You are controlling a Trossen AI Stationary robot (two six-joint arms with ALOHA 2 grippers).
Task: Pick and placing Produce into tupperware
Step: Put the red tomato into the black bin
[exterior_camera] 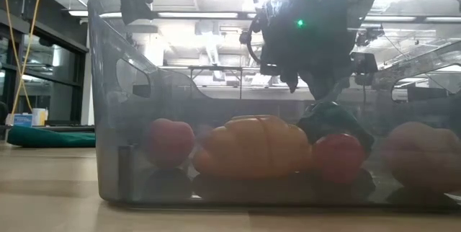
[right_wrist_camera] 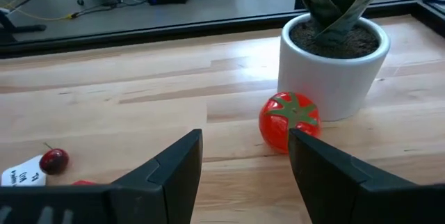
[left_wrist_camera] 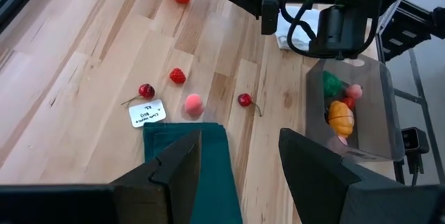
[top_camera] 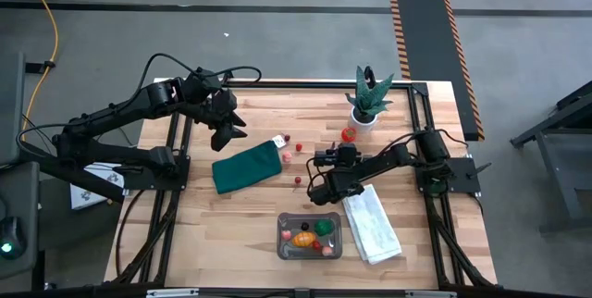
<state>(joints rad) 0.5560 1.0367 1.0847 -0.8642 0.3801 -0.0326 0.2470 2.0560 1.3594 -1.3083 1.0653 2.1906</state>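
The tupperware point(top_camera: 310, 236) stands near the table's front edge with several produce pieces inside, among them an orange one point(exterior_camera: 252, 145) and red ones point(exterior_camera: 171, 142). Loose produce lies mid-table: a tomato point(right_wrist_camera: 288, 120) beside the plant pot, a strawberry point(left_wrist_camera: 177, 76), two cherries point(left_wrist_camera: 146, 90) point(left_wrist_camera: 244, 99) and a pink piece point(left_wrist_camera: 193, 104). My right gripper point(top_camera: 324, 159) point(right_wrist_camera: 245, 147) is open and empty, low over the table, pointing at the tomato. My left gripper point(top_camera: 229, 133) point(left_wrist_camera: 240, 147) is open and empty, raised above the dark green cloth point(left_wrist_camera: 198, 175).
A potted spiky plant point(top_camera: 368, 99) stands at the far edge, right behind the tomato. A folded white towel point(top_camera: 373, 226) lies right of the tupperware. A small white tag point(left_wrist_camera: 147, 113) sits at the green cloth's far end. Bare wood shows at the table's near left.
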